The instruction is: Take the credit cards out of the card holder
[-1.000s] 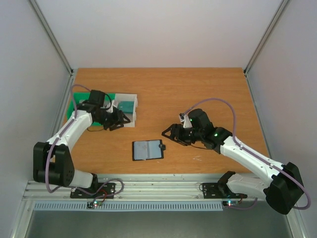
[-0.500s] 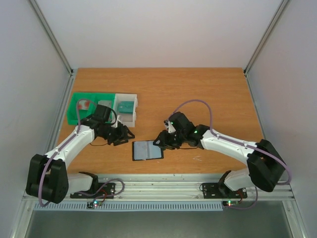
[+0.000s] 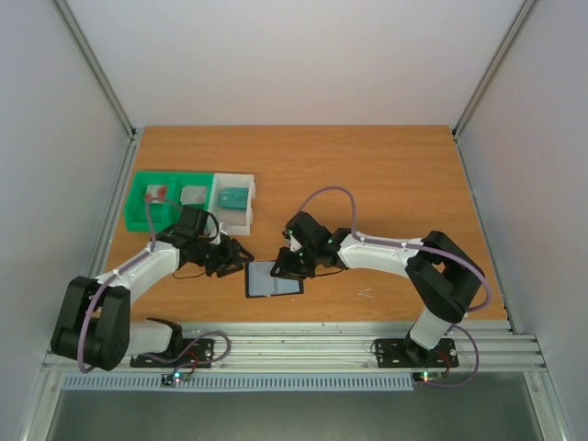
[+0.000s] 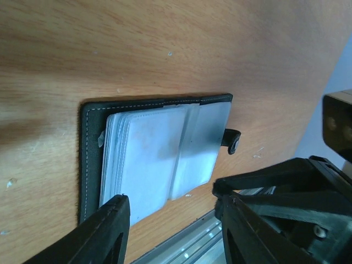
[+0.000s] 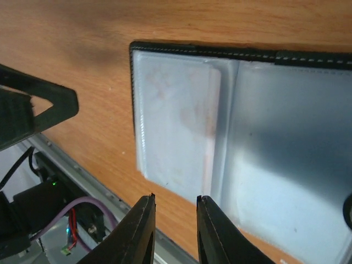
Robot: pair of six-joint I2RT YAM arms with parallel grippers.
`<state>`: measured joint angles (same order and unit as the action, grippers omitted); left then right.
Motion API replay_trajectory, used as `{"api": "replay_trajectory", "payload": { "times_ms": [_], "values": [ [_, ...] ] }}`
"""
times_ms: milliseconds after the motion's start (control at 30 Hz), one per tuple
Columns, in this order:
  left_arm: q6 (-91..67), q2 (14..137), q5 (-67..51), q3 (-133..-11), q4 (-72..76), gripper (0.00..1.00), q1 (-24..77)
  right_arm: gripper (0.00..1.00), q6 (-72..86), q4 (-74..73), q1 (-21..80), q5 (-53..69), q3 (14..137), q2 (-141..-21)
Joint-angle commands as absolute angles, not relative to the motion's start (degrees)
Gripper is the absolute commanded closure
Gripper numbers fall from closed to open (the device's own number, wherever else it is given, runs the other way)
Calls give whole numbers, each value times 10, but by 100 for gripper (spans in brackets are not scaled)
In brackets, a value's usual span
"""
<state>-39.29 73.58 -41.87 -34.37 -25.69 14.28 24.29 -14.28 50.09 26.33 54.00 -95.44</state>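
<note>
Operator: Where is everything found, taken from the left?

Observer: At the far left of the table a green tray and a white tray are set side by side, and a teal card is laid in the white one. Nearer and to the right, the left gripper is held with its jaws well apart and nothing between them, just left of the card holder. The card holder is spread open and flat, close to the near edge, about midway across. The right gripper is set over its middle, near the fold, jaws drawn to a narrow gap, and nothing is seen clamped between them.

Operator: How are the cards expected to handle?

Observer: A whitish card is seen through the clear pocket of the left half. It is judged light, thin, stiff and slippery, while the pocket film is judged soft and likely to cling. Hold is best taken at the card's edge beside the fold, with the black cover pinned down, since so light a holder could be dragged along.

Operator: And how is it pointed?

Observer: The holder's long axis is laid left to right, slightly tilted, with the clasp tab pointed right. The whitish card's long axis is run near to far, across it. Which way the pocket's mouth faces cannot be told.
</note>
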Motion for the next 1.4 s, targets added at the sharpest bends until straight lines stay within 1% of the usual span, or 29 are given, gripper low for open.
{"api": "replay_trajectory", "payload": {
  "times_ms": [0, 167, 400, 700, 1200, 1367],
  "values": [
    [-404, 749, -433, -328, -201, 53, 145, 77, 233, -123, 504, 258, 563, -988],
    [-417, 760, -449, -307, -164, 53, 145, 78, 233, -121, 504, 256, 572, -1013],
    [-418, 761, -450, -297, -154, 53, 145, 79, 236, -116, 504, 262, 582, -1045],
    [-419, 771, -457, -294, -141, 53, 146, 81, 237, -113, 504, 246, 571, -1053],
    [-458, 787, -475, -275, -75, 57, 148, 97, 218, -137, 504, 220, 557, -1068],
    [-462, 798, -468, -270, -65, 58, 150, 99, 221, -133, 504, 219, 551, -1070]
  ]
}}
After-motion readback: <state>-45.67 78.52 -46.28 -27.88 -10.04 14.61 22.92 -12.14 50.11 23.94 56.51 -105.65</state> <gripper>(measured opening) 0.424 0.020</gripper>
